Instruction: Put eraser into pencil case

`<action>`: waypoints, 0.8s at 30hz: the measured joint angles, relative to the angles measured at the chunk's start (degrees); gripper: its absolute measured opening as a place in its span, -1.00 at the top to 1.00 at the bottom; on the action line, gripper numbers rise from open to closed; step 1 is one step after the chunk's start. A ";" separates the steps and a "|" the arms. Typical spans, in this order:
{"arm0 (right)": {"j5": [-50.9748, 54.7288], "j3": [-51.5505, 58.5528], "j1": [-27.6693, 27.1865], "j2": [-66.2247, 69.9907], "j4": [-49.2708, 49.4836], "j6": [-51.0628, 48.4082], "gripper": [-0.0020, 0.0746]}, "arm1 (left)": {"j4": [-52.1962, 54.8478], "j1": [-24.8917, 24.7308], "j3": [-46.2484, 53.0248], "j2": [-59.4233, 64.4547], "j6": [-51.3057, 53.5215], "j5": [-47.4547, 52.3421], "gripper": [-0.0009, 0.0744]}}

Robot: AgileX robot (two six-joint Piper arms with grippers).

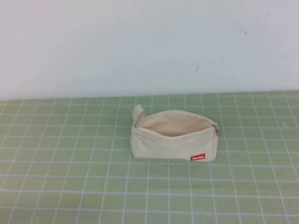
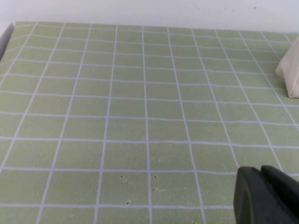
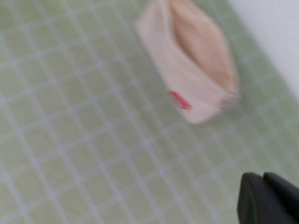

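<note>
Unzipped pencil case [image 1: 173,135] alone on mat; left gripper [image 2: 268,196], right gripper [image 3: 268,198] nearby

The eraser shows in no view; whether it lies inside the pencil case [image 1: 174,135] cannot be told, since the high view looks only partway into the open mouth and the pouch's floor is hidden behind its near wall. The left wrist view catches just a corner of the pencil case [image 2: 290,74], cut off by the frame edge. The right wrist view is blurred: the red tag [image 3: 180,100] is unreadable and the zipper pull only a smear. Of the left gripper [image 2: 267,196] and right gripper [image 3: 266,200], only a dark tip shows at each frame corner; the jaws' state cannot be told
</note>
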 joint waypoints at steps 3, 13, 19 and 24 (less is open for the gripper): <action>-9.30 12.47 0.00 -7.85 4.94 0.08 0.95 | 0.00 0.00 0.00 0.00 0.00 0.00 0.98; -21.70 36.90 0.00 -23.30 9.75 0.12 0.95 | 0.00 0.00 0.00 0.00 0.00 0.00 0.98; -20.43 43.32 0.00 -23.41 9.84 0.12 0.95 | 0.00 0.00 0.00 0.00 0.00 0.00 0.98; -20.58 45.07 -0.27 -25.43 8.65 0.22 0.95 | 0.00 0.00 0.00 0.00 0.00 0.00 0.98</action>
